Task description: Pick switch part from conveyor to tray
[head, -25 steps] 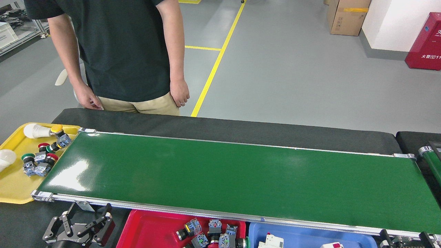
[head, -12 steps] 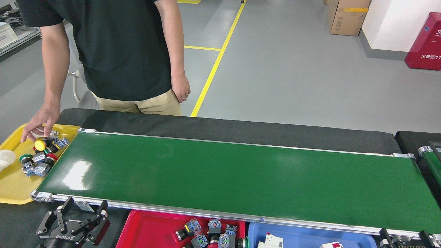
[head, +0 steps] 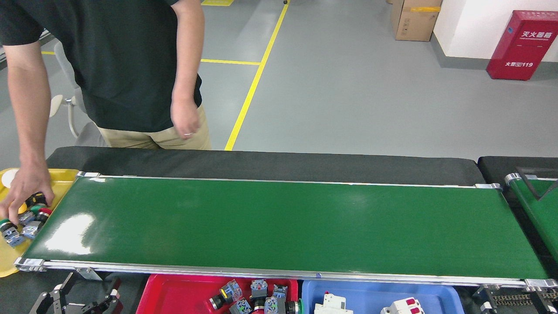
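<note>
Switch parts [head: 255, 296]: grey-blue, coloured caps, in red tray [head: 174, 296] | left end effector [head: 76, 301]: fingers spread, empty | right: partly seen, open, empty

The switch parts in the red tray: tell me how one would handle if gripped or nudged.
The switch parts look like rigid plastic blocks with round button caps, so probably stiff and light. The round caps suggest one could roll or tip if nudged. They lie jumbled and touching in the red tray, so lifting one may disturb its neighbours.
</note>
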Tool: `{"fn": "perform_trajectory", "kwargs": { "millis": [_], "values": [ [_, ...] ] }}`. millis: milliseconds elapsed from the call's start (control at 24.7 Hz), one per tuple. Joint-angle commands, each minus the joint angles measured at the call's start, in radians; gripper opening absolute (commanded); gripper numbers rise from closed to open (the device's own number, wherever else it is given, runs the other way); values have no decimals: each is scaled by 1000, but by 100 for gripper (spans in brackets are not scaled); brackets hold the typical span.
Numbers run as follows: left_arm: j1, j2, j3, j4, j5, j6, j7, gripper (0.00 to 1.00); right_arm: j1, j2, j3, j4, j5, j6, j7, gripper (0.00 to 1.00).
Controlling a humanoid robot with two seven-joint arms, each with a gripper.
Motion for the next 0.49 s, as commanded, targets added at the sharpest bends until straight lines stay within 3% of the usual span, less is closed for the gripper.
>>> {"fn": "perform_trajectory", "kwargs": {
  "millis": [0, 446],
  "values": [
    [-1, 11, 22, -11, 5, -9, 8, 100, -6, -7, -2, -15, -4, -6, -7, 98],
    [0, 12, 23, -11, 5, -9, 8, 100, -13, -8, -1, -15, -4, -10, -6, 98]
  ]
}}
